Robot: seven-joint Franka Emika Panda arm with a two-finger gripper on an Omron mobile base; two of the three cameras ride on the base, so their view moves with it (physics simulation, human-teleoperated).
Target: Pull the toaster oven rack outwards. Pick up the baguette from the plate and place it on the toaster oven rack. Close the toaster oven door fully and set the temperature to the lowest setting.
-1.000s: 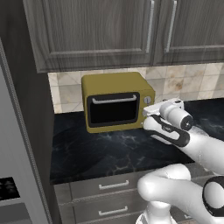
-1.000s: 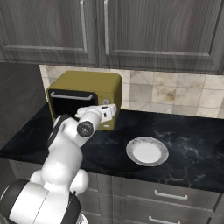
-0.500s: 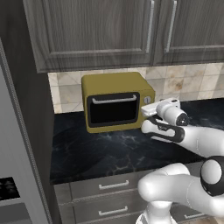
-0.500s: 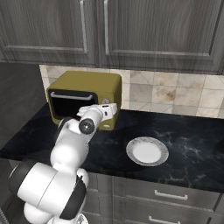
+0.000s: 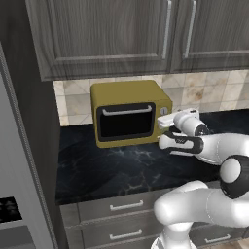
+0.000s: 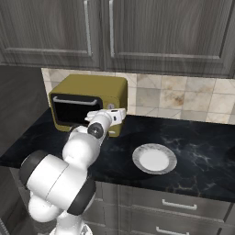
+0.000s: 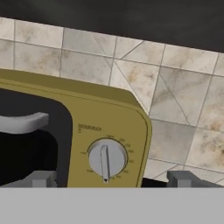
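Before the knob (image 7: pixel 107 159), apparently open end effector (image 7: pixel 111 178)

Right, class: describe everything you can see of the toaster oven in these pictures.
The toaster oven is a boxy mustard-yellow appliance standing on the dark marbled counter against the tiled backsplash, under grey cabinets. Its toaster oven door, dark glass in a black frame with a silver bar handle across the top, is shut. A round silver knob with a pointer sits on the right panel.

Above my dark marbled counter (image 5: pixel 112 168) hang grey wood-grain cabinets (image 6: pixel 137 32). Beige stone tiles (image 7: pixel 175 100) back the wall. Drawers with silver handles (image 5: pixel 121 206) run below the counter edge.
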